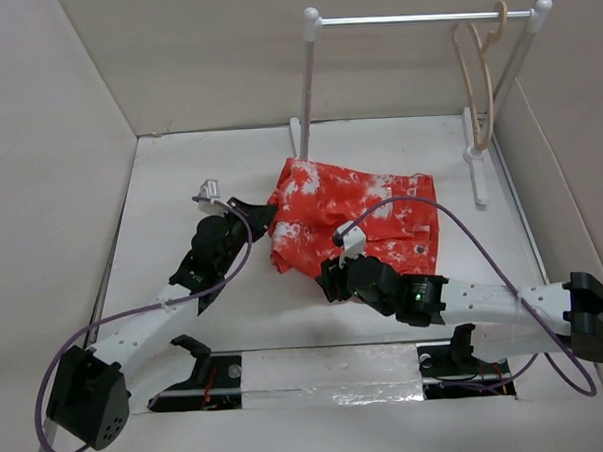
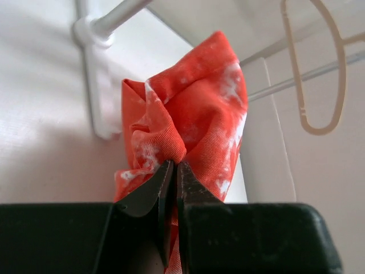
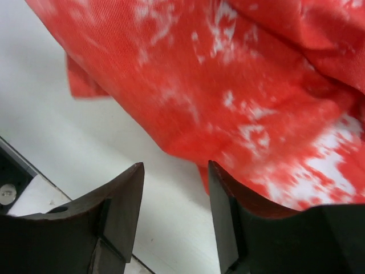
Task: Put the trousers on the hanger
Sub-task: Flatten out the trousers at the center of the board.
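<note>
The red-orange trousers (image 1: 356, 224) with white blotches are held up bunched at their left part over the white table in the middle. My left gripper (image 1: 264, 216) is shut on the trousers' left edge; in the left wrist view its closed tips (image 2: 174, 166) pinch a fold of the cloth (image 2: 194, 114). My right gripper (image 1: 332, 281) is open at the trousers' near edge, over the table; in the right wrist view its fingers (image 3: 128, 194) stand apart just short of the cloth (image 3: 228, 85). The beige hanger (image 1: 478, 83) hangs from the rack bar at the far right and shows in the left wrist view (image 2: 319, 68).
A white-posted rack with a metal bar (image 1: 413, 19) stands at the back; its left post (image 1: 305, 86) is just behind the trousers. Side walls (image 1: 49, 177) close in the table. Slots with cables run along the near edge (image 1: 328, 370).
</note>
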Robot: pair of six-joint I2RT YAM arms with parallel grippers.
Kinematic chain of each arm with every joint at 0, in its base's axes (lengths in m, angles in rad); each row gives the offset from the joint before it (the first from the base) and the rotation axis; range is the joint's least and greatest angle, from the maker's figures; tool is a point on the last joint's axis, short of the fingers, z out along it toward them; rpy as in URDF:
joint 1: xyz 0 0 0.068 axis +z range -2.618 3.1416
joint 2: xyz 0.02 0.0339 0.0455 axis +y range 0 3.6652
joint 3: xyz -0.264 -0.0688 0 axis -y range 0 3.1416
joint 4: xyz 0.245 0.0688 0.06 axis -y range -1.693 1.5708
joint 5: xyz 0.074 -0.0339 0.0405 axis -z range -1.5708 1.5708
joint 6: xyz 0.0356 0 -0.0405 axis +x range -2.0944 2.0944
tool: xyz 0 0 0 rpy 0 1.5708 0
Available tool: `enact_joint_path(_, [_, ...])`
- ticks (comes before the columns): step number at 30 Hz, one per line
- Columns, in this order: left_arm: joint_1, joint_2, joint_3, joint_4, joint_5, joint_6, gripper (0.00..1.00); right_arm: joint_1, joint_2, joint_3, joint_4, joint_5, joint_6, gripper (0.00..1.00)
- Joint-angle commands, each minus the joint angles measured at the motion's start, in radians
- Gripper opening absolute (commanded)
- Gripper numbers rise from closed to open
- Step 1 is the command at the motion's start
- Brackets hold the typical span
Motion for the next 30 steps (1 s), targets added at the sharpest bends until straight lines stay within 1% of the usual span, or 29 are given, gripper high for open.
enact_joint_path(1, [-0.082, -0.004, 0.208, -0.144, -0.1, 0.136, 0.0, 0.026, 0.0, 0.078, -0.018, 0.066, -0.011, 0.5])
enact_joint_path(2, [-0.182, 0.037, 0.257, -0.177, -0.151, 0.168, 0.0, 0.035, -0.026, 0.084, -0.052, 0.095, 0.003, 0.42])
enact_joint_path(3, [-0.241, 0.068, 0.318, -0.218, -0.214, 0.202, 0.0, 0.036, -0.05, 0.085, -0.066, 0.129, 0.01, 0.35])
enact_joint_path(4, [-0.34, 0.139, 0.445, -0.301, -0.33, 0.271, 0.0, 0.036, -0.119, 0.072, -0.08, 0.137, 0.026, 0.31])
enact_joint_path(6, [-0.404, 0.231, 0.576, -0.396, -0.407, 0.322, 0.0, 0.036, -0.193, 0.043, -0.077, 0.16, 0.029, 0.33])
enact_joint_path(7, [-0.419, 0.276, 0.692, -0.498, -0.424, 0.334, 0.0, 0.036, -0.227, 0.026, -0.074, 0.155, 0.029, 0.36])
enact_joint_path(8, [-0.435, 0.362, 0.73, -0.54, -0.435, 0.349, 0.01, 0.022, -0.254, 0.007, -0.116, 0.157, 0.055, 0.45])
enact_joint_path(9, [-0.444, 0.396, 0.751, -0.559, -0.428, 0.362, 0.12, 0.01, -0.296, -0.002, -0.15, 0.181, 0.076, 0.5])
enact_joint_path(10, [-0.462, 0.427, 0.768, -0.582, -0.419, 0.363, 0.42, 0.009, -0.31, -0.014, -0.182, 0.198, 0.107, 0.55])
enact_joint_path(11, [-0.471, 0.475, 0.764, -0.587, -0.42, 0.356, 0.56, -0.004, -0.325, -0.026, -0.24, 0.21, 0.16, 0.64])
enact_joint_path(12, [-0.482, 0.491, 0.753, -0.585, -0.429, 0.344, 0.67, -0.015, -0.351, -0.054, -0.274, 0.227, 0.196, 0.67])
enact_joint_path(13, [-0.491, 0.496, 0.721, -0.575, -0.437, 0.337, 0.81, -0.045, -0.363, -0.068, -0.303, 0.227, 0.228, 0.68])
enact_joint_path(14, [-0.492, 0.494, 0.697, -0.556, -0.423, 0.336, 0.85, -0.061, -0.38, -0.082, -0.345, 0.227, 0.28, 0.69])
enact_joint_path(16, [-0.492, 0.474, 0.611, -0.49, -0.374, 0.342, 0.87, -0.089, -0.444, -0.14, -0.351, 0.232, 0.305, 0.69])
enact_joint_path(18, [-0.492, 0.416, 0.551, -0.464, -0.406, 0.308, 0.87, -0.139, -0.497, -0.177, -0.347, 0.23, 0.311, 0.69])
enact_joint_path(19, [-0.492, 0.387, 0.481, -0.456, -0.437, 0.252, 0.85, -0.162, -0.524, -0.2, -0.342, 0.22, 0.304, 0.67])
enact_joint_path(20, [-0.492, 0.313, 0.442, -0.449, -0.495, 0.224, 0.85, -0.212, -0.575, -0.209, -0.33, 0.212, 0.287, 0.58])
enact_joint_path(21, [-0.492, 0.268, 0.399, -0.436, -0.512, 0.199, 0.85, -0.239, -0.596, -0.217, -0.321, 0.189, 0.276, 0.51])
enact_joint_path(22, [-0.492, 0.228, 0.318, -0.401, -0.521, 0.18, 0.84, -0.265, -0.615, -0.226, -0.313, 0.171, 0.262, 0.44])
enact_joint_path(23, [-0.461, 0.15, 0.281, -0.38, -0.52, 0.147, 0.84, -0.291, -0.639, -0.229, -0.301, 0.152, 0.235, 0.4])
enact_joint_path(24, [-0.444, 0.116, 0.244, -0.36, -0.505, 0.135, 0.84, -0.34, -0.646, -0.23, -0.296, 0.132, 0.221, 0.36])
enact_joint_path(25, [-0.424, 0.091, 0.186, -0.314, -0.48, 0.127, 0.84, -0.363, -0.649, -0.23, -0.291, 0.088, 0.207, 0.25])
enact_joint_path(26, [-0.382, 0.059, 0.166, -0.297, -0.405, 0.12, 0.84, -0.385, -0.641, -0.229, -0.278, 0.066, 0.183, 0.09])
enact_joint_path(27, [-0.364, 0.054, 0.146, -0.279, -0.362, 0.118, 0.83, -0.42, -0.632, -0.229, -0.271, 0.042, 0.172, 0.08])
enact_joint_path(28, [-0.355, 0.056, 0.118, -0.243, -0.322, 0.118, 0.76, -0.434, -0.623, -0.227, -0.268, 0.007, 0.164, 0.08])
enact_joint_path(29, [-0.355, 0.063, 0.109, -0.231, -0.266, 0.124, 0.73, -0.445, -0.614, -0.226, -0.273, -0.004, 0.162, 0.11])
enact_joint_path(30, [-0.366, 0.085, 0.1, -0.222, -0.241, 0.124, 0.72, -0.445, -0.597, -0.224, -0.279, -0.017, 0.167, 0.15])
